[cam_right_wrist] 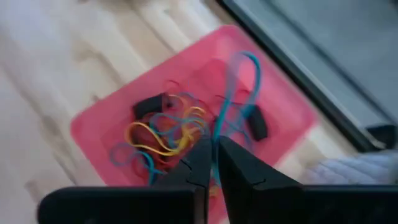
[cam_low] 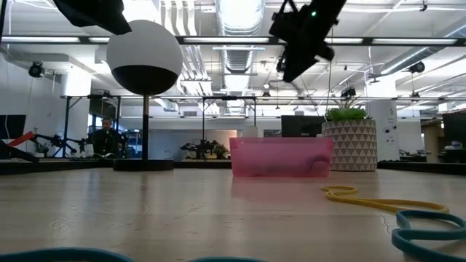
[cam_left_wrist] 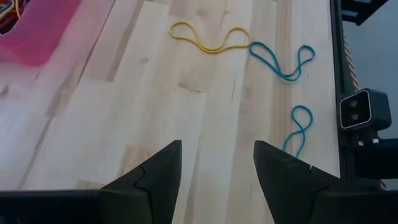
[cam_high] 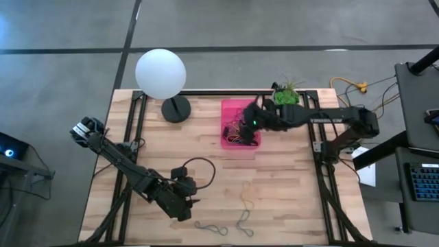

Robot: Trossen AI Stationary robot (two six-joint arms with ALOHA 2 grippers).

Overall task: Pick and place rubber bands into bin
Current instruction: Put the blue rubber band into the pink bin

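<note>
The right gripper (cam_right_wrist: 214, 163) hangs over the bin (cam_high: 232, 111), fingers pinched on a blue rubber band (cam_right_wrist: 239, 87). It is light and floppy, best pinched on one strand. The left gripper (cam_left_wrist: 217, 168) waits with fingers apart at the high view's lower left.

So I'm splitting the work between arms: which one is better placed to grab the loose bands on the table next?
Left. The left gripper, jaws open, sits at the near edge beside the yellow band and teal bands. The right gripper hangs over the bin, shut on a teal band.
</note>
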